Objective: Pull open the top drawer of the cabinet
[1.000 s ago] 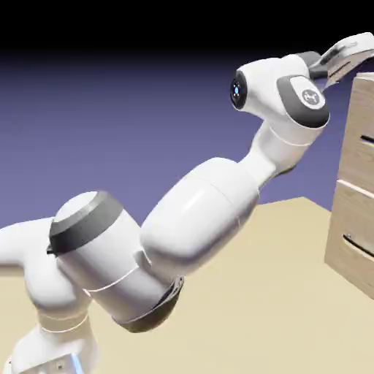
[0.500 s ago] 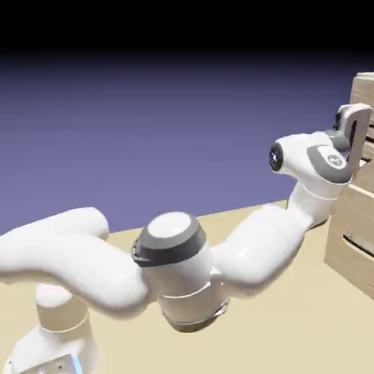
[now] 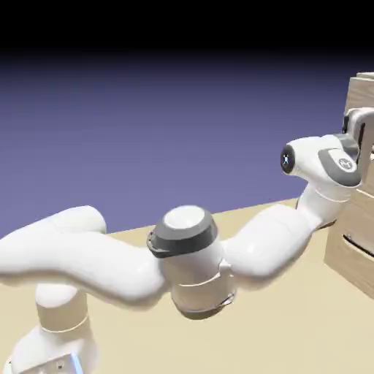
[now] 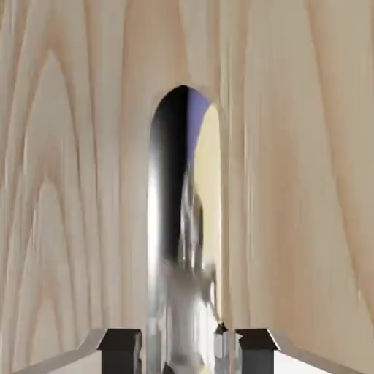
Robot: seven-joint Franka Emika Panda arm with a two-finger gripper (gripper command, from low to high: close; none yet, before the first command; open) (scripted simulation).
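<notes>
Arm point(image 3: 193, 256): reaching toward two o'clock in the exterior view
Gripper point(image 4: 188, 352): open around the handle point(image 4: 154, 212), at six o'clock in the hand view
Top drawer point(image 4: 292, 182): at the gripper; reached, pull apparently left
Cabinet point(image 3: 348, 228): at three o'clock, exterior view

In the exterior view, the Franka Panda arm point(image 3: 266, 245) is glossy white with dark grey joint bands, a blue glint on its wrist cap point(image 3: 288, 158) towards three o'clock and a light-blue strip on its base point(image 3: 58, 361) at seven, against a blue-violet backdrop point(image 3: 175, 146) that turns black at twelve, a pale yellow-tan table point(image 3: 285, 329) and a beige wood-grain cabinet point(image 3: 350, 252). In the hand view, the top drawer point(image 4: 307, 182) has tan, arching grain at nine o'clock, its mirror-like handle point(image 4: 164, 168) streaked silver, black, violet and yellow, and the fingertips point(image 4: 120, 352) at five and seven are black-grey
</notes>
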